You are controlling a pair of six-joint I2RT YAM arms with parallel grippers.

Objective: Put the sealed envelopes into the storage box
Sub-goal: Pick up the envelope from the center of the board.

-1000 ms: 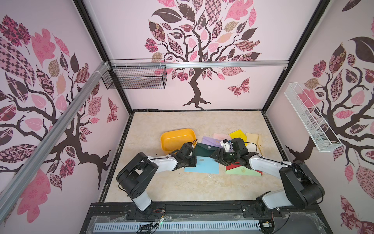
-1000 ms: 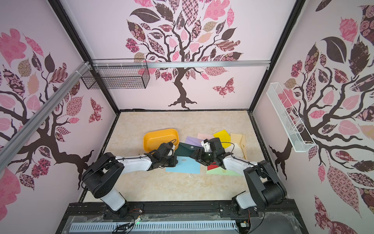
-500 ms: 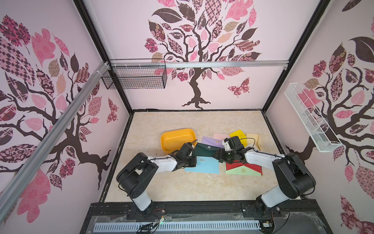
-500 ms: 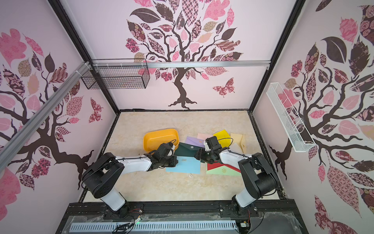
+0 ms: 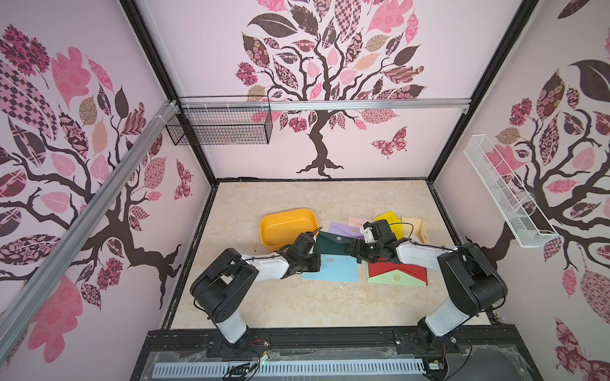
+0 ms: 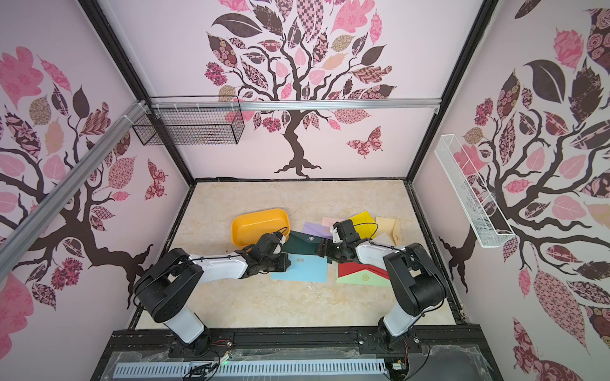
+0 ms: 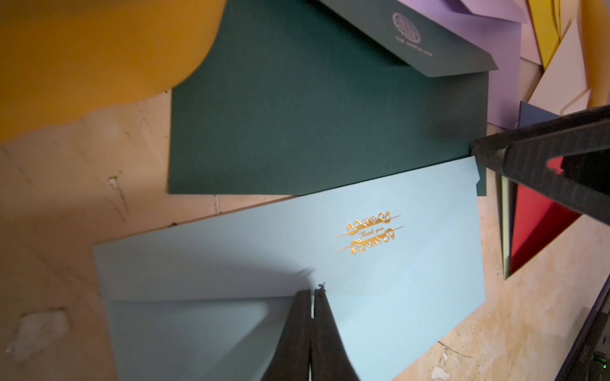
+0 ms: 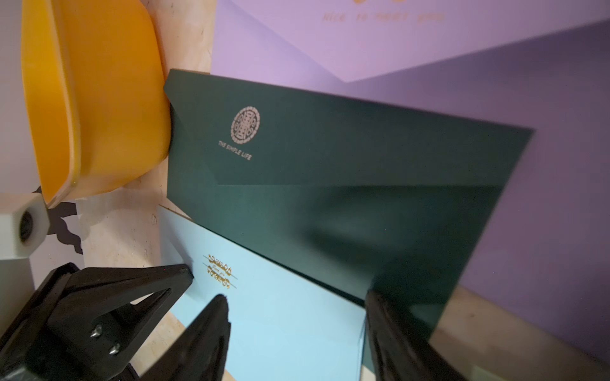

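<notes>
The left claw (image 7: 312,297), pressed together, sits over the light blue envelope (image 7: 412,270); the right claw (image 8: 297,313) stands spread over an edge of the dark green envelope (image 8: 330,204).

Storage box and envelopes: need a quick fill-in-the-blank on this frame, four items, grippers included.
1. The storage box is ___.
2. The left gripper, its tips over the light blue envelope, is ___.
3. The right gripper is ___.
4. The words THE SIMPLE LIFE are printed on the ___ envelope.
Missing words: empty; shut; open; dark green.
</notes>
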